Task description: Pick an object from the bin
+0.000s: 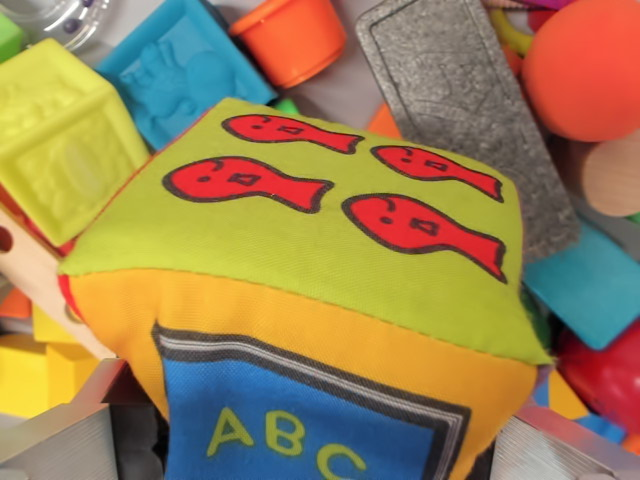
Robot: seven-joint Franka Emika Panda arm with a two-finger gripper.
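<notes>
Bin contents, wrist view's left: a yellow-green block (62, 135) and a blue embossed block (180, 65), both beyond the left finger (55, 440).
Bin contents, middle: an orange cup (292, 35) at the far edge.
Bin contents, wrist view's right: a grey textured slab (465, 110), an orange ball (585, 65), a teal block (590, 285), a red piece (605, 375).
Fabric cube (300, 290): soft; green top face with four red fish, orange side with a blue "ABC" panel.
Cube position: between the two metal fingers, close under the camera.
Gripper (300, 445): fingers sit at either side of the cube; whether they press it cannot be told.
</notes>
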